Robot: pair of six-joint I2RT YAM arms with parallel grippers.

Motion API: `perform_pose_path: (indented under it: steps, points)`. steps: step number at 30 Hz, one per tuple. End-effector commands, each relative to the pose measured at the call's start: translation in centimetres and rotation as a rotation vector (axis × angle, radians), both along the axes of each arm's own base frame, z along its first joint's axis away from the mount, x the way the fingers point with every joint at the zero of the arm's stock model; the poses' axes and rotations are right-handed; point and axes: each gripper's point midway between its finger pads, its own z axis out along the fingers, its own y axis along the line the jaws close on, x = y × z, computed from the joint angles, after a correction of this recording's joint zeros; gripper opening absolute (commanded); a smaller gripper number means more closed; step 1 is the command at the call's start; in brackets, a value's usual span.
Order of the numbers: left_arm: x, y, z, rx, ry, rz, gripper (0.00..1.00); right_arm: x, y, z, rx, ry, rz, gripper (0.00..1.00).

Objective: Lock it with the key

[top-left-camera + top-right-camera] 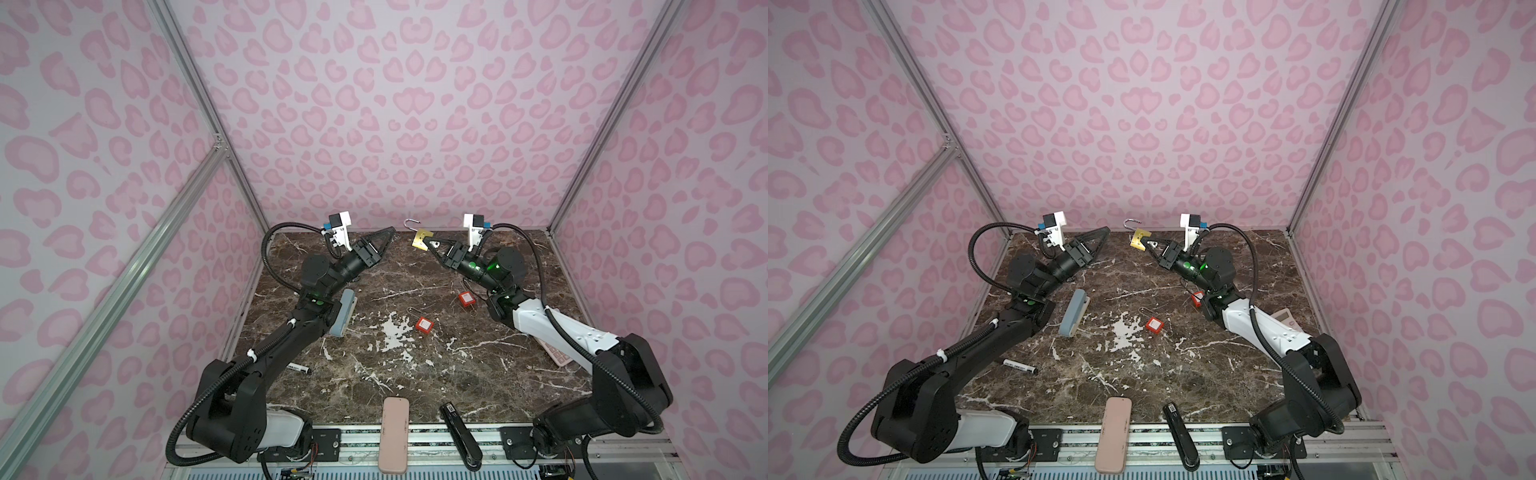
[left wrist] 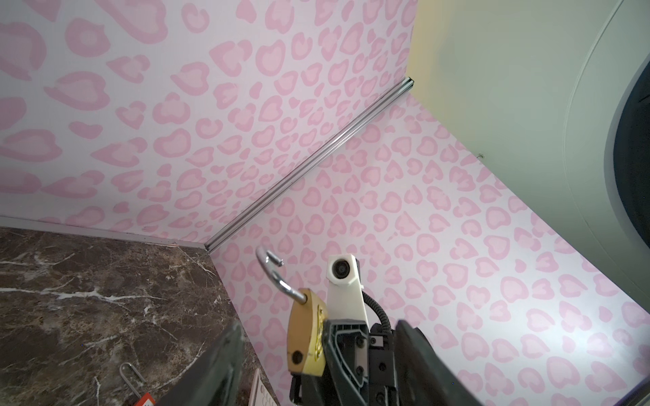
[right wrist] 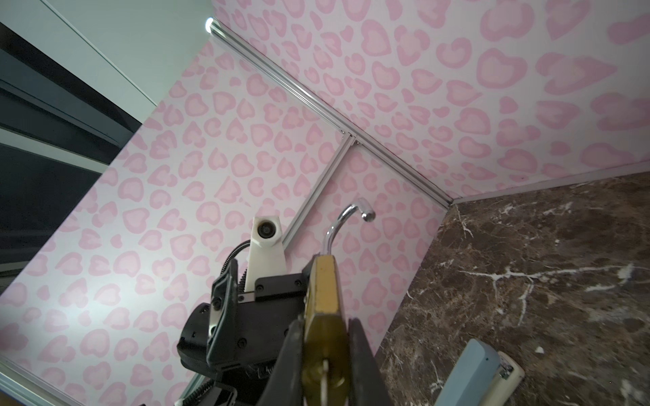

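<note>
The right gripper [image 1: 431,243] clamps a brass padlock [image 1: 419,240], silver shackle [image 1: 410,223] open, near the far edge of the dark marble table [image 1: 415,374]. The left gripper [image 1: 387,237] stands released.

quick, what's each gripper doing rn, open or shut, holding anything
Left gripper: open, holding nothing.
Right gripper: shut on the brass padlock.

Brass padlock [image 1: 419,240] held aloft near the table's 12 o'clock edge, body tilted; its silver shackle [image 3: 329,237] stands open (free end clear of the body), hooking toward 11 o'clock.
</note>
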Motion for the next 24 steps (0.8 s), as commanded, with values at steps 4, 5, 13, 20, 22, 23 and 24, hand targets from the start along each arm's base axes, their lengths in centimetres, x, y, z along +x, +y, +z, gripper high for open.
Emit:
perform_pose_path:
  steps: [4,5,13,20,22,23,24]
  points:
    - [-0.3,0.0,0.7,0.016,-0.027,-0.015,0.69,-1.7,0.4,-2.2,-0.166,-0.058,0.037,0.00]
    - [-0.2,-0.1,0.8,0.014,-0.028,-0.022,0.69,-2.0,0.6,-2.2,-0.168,-0.061,0.053,0.00]
    - [0.0,-0.7,0.9,0.002,-0.028,-0.056,0.69,-4.0,2.7,-1.3,-0.167,-0.099,0.166,0.00]
    - [0.0,-1.0,0.1,-0.002,-0.010,-0.074,0.69,-4.0,3.4,-0.2,-0.117,-0.114,0.197,0.00]
    - [-0.1,-1.1,0.2,-0.001,-0.011,-0.080,0.68,-3.9,3.5,0.1,-0.109,-0.116,0.197,0.00]
    - [-0.1,-1.2,0.2,0.000,-0.013,-0.084,0.68,-3.8,3.5,0.3,-0.103,-0.120,0.198,0.00]
    - [-0.1,-1.2,0.2,0.001,-0.012,-0.086,0.68,-3.7,3.4,0.3,-0.096,-0.119,0.197,0.00]
